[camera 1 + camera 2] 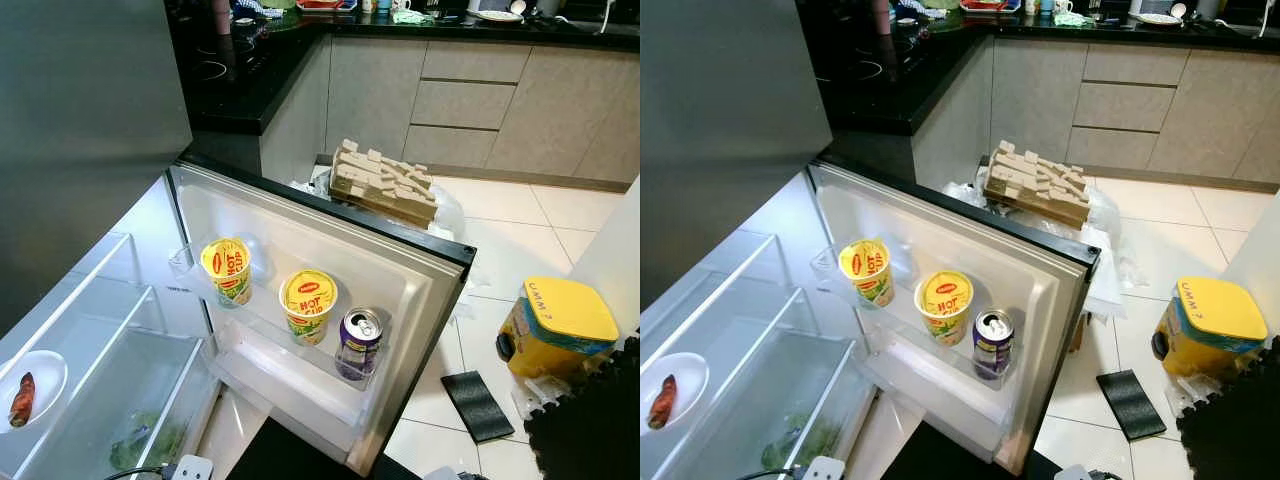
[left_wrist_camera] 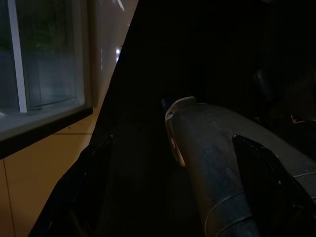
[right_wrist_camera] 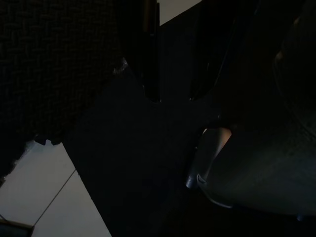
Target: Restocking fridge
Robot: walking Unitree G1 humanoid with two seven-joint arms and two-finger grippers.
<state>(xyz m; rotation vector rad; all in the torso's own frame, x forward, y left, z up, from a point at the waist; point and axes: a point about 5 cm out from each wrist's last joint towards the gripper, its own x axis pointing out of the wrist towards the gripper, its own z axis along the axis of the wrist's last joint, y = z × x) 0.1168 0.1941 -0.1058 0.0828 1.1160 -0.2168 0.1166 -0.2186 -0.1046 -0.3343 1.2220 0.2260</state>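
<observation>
- Fridge door [image 1: 420, 270] stands swung wide in a tiled kitchen, its inner shelf [image 1: 300, 345] carrying three items in a row: two yellow-lidded noodle cups and one purple drink can.
- One noodle cup [image 1: 227, 270] sits at the shelf's hinge end, the second noodle cup [image 1: 307, 305] at mid-shelf, and the can [image 1: 359, 342] toward the door's free edge; all stand upright behind the shelf's clear rail, which likely keeps them from tipping when the door swings.
- Inside the fridge, a single white plate [image 1: 45, 375] at the front edge of a glass shelf holds one reddish piece of food [image 1: 22, 398]; greens [image 1: 140, 440] lie in the crisper drawer below.
- Both arms appear to hang idle: the left gripper [image 2: 173, 187] shows two dark fingers apart with nothing between them, while the right gripper's [image 3: 168, 94] opening cannot be told in the gloom.
- Beyond the door, one cardboard packing insert [image 1: 383, 182] sits raised on a plastic-covered stand and one yellow-lidded box [image 1: 557, 325] rests on the floor.
</observation>
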